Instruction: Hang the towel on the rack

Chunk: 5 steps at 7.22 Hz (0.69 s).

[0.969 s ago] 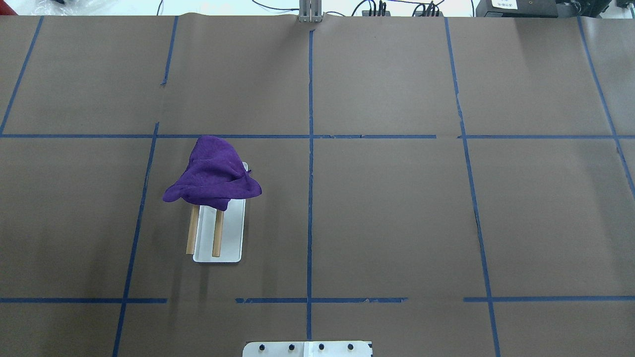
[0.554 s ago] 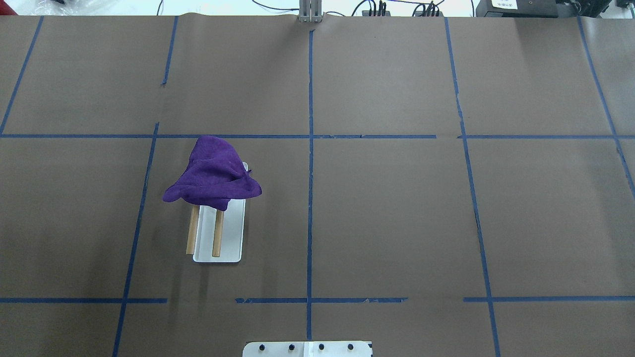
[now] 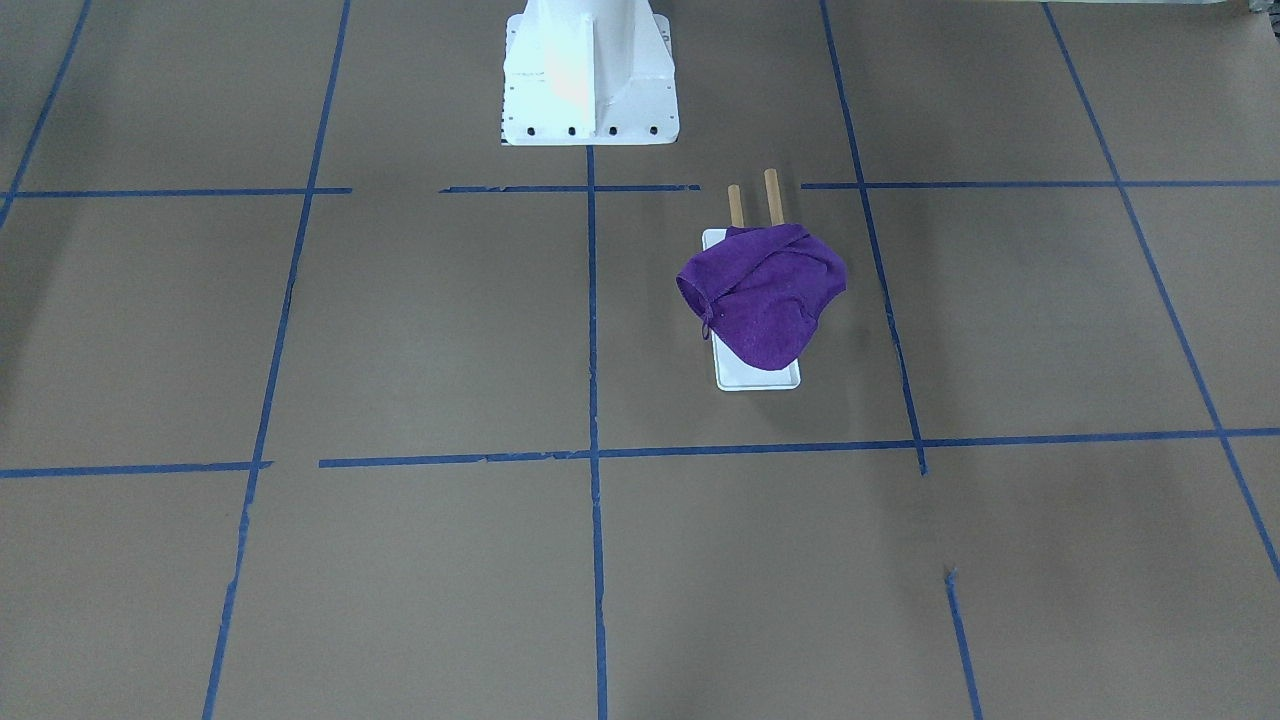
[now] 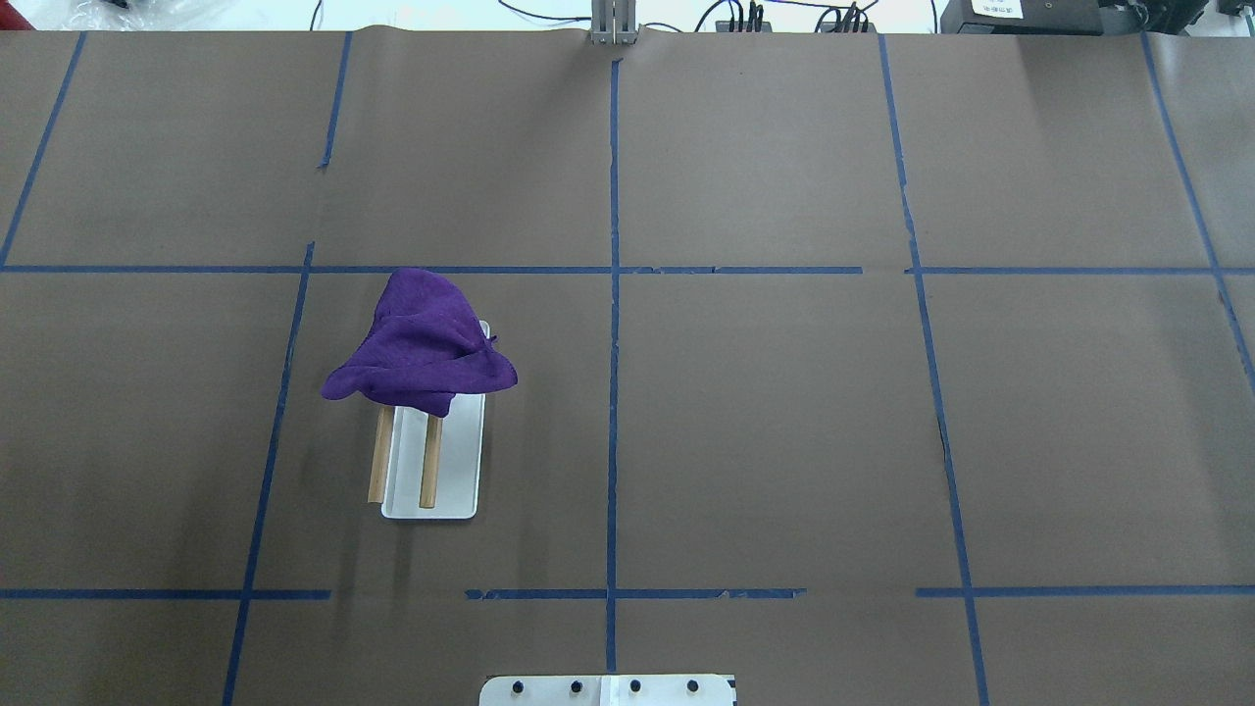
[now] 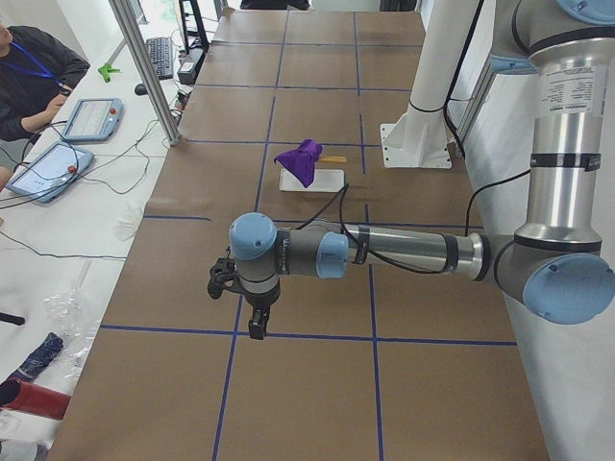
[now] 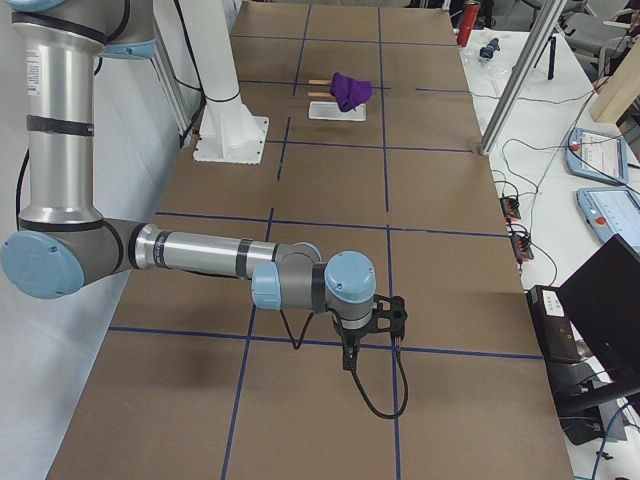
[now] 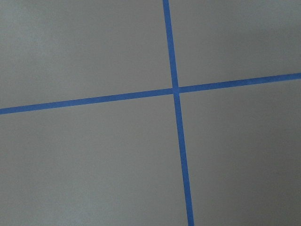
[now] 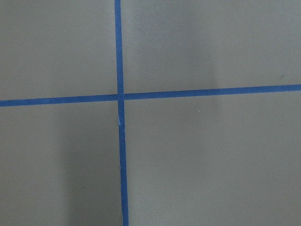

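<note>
Hanging: the towel (image 4: 422,343) lies in a loose bunch over the rack (image 4: 461,480), on the rack's end farther from the robot.
Dowels: two brown dowels (image 4: 428,461) come out from under the towel; their bare ends point toward the robot.
Base: the white base of the rack shows on the robot's side, and a narrow strip of it shows at the far end, below the cloth.
Loop: a small loop (image 3: 706,325) sits at the towel's edge on the robot's right.
Place: the rack stands on the left half of the worktop (image 4: 784,441), near the pedestal (image 3: 588,70) but apart from it.
Left hand: the left hand (image 5: 258,325) points down over the worktop, well apart from the rack. Only a side view shows it, so I cannot tell how far it is open, but it holds nothing.
Right hand: the right hand (image 6: 348,360) also points down, at the other end of the worktop. I cannot tell its opening either, but it too holds nothing.
Wrist views: each shows only the worktop and a crossing of blue tape (image 7: 176,89).
Operator: a person (image 5: 29,77) sits beside the worktop.
</note>
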{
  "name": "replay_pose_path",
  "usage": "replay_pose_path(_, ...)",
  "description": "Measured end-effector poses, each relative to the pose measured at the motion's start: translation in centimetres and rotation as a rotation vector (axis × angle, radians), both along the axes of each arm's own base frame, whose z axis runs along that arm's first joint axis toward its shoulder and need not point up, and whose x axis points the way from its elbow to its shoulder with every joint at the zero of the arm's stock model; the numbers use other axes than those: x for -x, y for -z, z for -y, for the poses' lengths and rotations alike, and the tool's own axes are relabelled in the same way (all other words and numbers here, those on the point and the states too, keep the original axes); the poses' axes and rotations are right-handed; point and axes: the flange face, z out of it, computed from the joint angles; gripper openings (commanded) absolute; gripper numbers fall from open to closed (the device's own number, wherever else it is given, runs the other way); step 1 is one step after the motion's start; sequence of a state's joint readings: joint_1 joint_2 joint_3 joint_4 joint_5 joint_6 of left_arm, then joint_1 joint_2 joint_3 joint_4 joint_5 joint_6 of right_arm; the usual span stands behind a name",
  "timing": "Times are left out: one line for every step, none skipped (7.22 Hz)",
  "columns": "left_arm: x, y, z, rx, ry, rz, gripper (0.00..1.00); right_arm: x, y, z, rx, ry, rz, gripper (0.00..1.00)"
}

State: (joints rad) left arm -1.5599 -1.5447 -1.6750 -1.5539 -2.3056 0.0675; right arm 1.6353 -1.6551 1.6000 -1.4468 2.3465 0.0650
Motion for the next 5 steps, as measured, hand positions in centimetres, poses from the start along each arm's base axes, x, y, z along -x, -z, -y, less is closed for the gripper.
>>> replay_pose_path(0.00,0.03,0.00,-0.001,0.000,0.000,1.00,0.00,0.00,0.00,-0.002,0.002,0.000,1.00)
replay_pose_path(-0.01,0.06,0.00,-0.001,0.000,-0.001,1.00,0.01,0.00,0.00,-0.004,0.004,0.000,1.00)
replay_pose_path(-0.04,0.06,0.01,-0.001,-0.001,-0.001,1.00,0.01,0.01,0.00,-0.005,0.005,0.001,1.00)
replay_pose_path(-0.05,0.05,0.01,-0.001,-0.001,-0.001,1.00,0.01,0.01,0.00,-0.007,0.006,0.001,1.00)
replay_pose_path(-0.04,0.03,0.00,0.000,-0.001,-0.002,1.00,0.02,0.02,0.00,-0.008,0.007,0.001,1.00)
